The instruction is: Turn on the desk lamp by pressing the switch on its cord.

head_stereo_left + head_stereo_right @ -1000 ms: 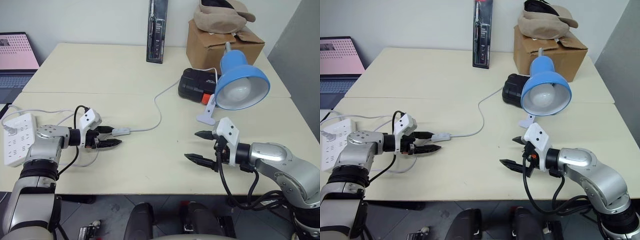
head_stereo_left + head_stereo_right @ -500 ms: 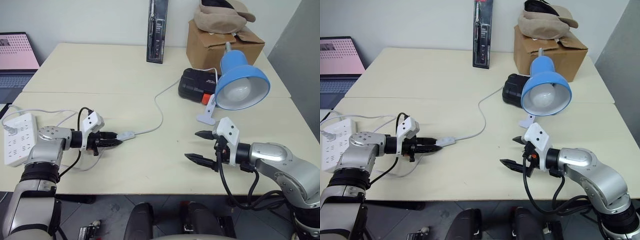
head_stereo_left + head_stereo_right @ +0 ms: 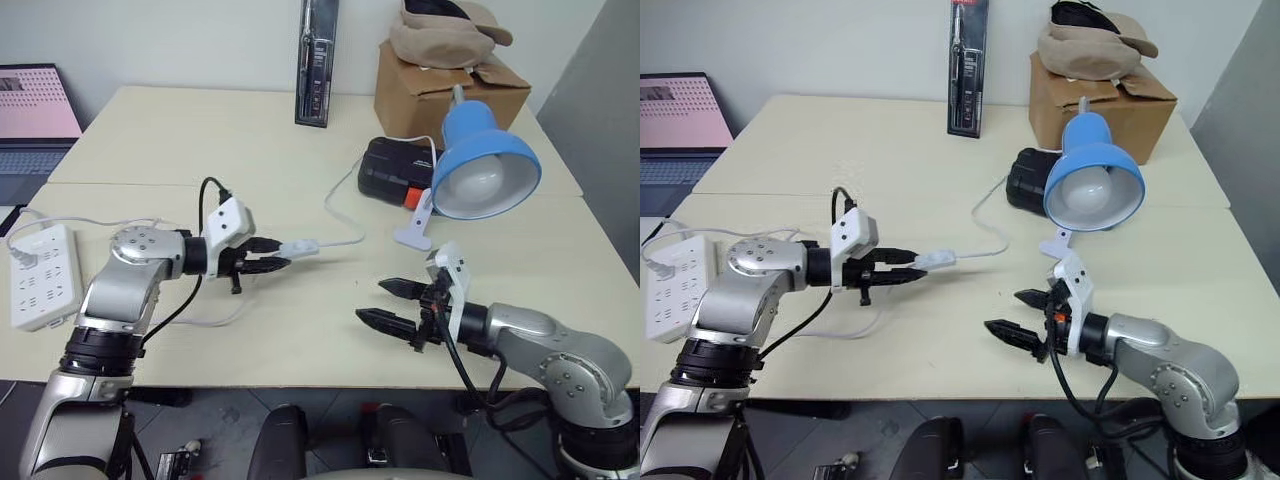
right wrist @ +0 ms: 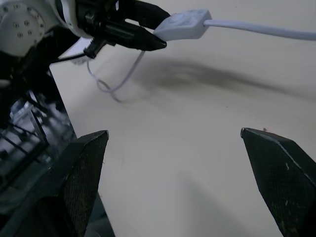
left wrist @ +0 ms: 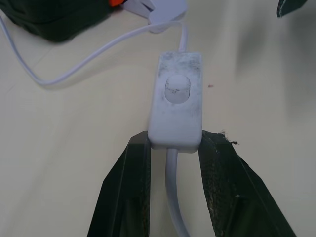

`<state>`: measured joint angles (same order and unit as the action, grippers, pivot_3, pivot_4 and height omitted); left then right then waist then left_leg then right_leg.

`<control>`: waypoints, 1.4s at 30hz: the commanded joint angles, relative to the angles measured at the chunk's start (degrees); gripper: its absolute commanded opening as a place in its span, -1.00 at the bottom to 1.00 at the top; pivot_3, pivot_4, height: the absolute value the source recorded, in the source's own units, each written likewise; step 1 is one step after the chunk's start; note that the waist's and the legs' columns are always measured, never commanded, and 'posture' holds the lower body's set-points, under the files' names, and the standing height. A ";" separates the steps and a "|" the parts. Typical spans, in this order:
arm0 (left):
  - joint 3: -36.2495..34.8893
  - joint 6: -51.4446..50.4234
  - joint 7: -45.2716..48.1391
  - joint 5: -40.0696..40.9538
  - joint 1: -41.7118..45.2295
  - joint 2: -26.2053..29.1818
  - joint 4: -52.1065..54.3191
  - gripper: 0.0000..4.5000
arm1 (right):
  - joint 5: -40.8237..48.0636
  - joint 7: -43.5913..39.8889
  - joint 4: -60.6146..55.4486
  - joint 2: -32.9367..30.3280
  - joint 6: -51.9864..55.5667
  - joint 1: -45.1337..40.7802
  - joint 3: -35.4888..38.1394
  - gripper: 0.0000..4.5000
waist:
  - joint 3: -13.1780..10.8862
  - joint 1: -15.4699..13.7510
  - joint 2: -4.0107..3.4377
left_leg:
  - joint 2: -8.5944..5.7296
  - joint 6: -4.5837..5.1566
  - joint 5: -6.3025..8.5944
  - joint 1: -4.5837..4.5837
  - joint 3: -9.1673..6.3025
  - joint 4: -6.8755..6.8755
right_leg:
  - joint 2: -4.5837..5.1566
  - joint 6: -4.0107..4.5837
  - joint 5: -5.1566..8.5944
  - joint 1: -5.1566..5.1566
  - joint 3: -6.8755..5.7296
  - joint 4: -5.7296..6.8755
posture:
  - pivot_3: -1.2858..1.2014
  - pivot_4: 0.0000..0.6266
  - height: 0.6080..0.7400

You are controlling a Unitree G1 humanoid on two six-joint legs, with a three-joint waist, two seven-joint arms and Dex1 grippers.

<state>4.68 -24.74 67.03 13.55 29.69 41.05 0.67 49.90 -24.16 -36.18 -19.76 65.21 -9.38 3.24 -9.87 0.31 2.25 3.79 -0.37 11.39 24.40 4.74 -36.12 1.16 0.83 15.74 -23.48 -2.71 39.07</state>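
The left tool [image 3: 262,257] is pinching the switch [image 5: 176,101] by its near end, lifted clear of the desk [image 3: 300,330] with the rocker button facing up, while the right tool [image 3: 388,305] waits just beside it, fingers spread wide and holding nothing. The risk is that grip: only the tail of the switch sits between the pads, so a push on the rocker could pivot it or squeeze it out. The cord [image 3: 345,185] curves off to the desk lamp [image 3: 487,172], which sits near the black box [image 3: 397,170]; a hard tug might drag its small clip base. Whether the bulb is lit is hard to judge, and the cord's run to the power strip [image 3: 37,275] is partly hidden behind the left arm.
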 commanded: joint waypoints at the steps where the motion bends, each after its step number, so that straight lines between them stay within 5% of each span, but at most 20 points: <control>1: 2.00 -2.84 -4.17 -1.85 1.30 -0.98 3.93 -0.53 | 6.49 9.61 4.11 9.44 2.61 -2.12 2.96 1.00 | 0.00 0.11 0.00 | 0.02 0.00 0.00 -0.04 0.00 0.00 | -0.02 0.00 0.00 0.03 0.02 0.01 | 0.03 -0.52 1.00; 5: 2.93 -6.97 -8.29 -2.40 2.81 -2.80 4.87 -0.53 | 12.69 21.04 10.41 21.71 3.28 -4.57 6.22 1.00 | -0.01 0.09 -0.02 | 0.04 0.00 -0.02 -0.08 -0.02 0.01 | -0.04 0.01 -0.01 0.04 0.01 0.08 | 0.03 -0.52 1.00; 10: 2.61 -11.41 -11.79 -1.45 3.63 -4.62 6.13 -0.53 | 16.66 29.32 16.05 29.40 0.52 -7.03 7.83 1.00 | 0.00 0.12 -0.01 | -0.03 0.01 -0.02 -0.04 0.05 0.01 | 0.02 -0.05 -0.04 0.04 0.10 -0.03 | 0.03 -0.52 1.00; 23: 1.92 -20.07 -15.63 2.57 4.03 -5.12 12.16 -0.53 | 17.73 33.49 27.81 33.15 -8.30 -13.29 5.99 1.00 | -0.01 0.69 -0.02 | -0.03 0.02 -0.02 -0.02 0.04 0.04 | 0.01 -0.07 -0.05 0.02 0.11 -0.03 | 0.03 -0.52 1.00; 42: 2.71 -19.44 -16.25 2.78 3.96 -4.26 11.83 -0.53 | 18.39 33.36 29.55 32.49 -10.64 -14.09 4.39 1.00 | -0.01 1.05 -0.02 | -0.02 0.02 -0.02 -0.02 0.04 0.04 | 0.02 -0.07 -0.06 0.01 0.11 -0.03 | 0.03 -0.52 1.00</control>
<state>8.02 -45.56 50.69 15.94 33.01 36.26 11.32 66.57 9.99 -6.15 9.42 55.43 -22.88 8.53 -9.88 1.35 2.23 3.77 -0.35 11.37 24.39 4.78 -36.08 1.18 0.75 15.68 -23.47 -2.60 39.04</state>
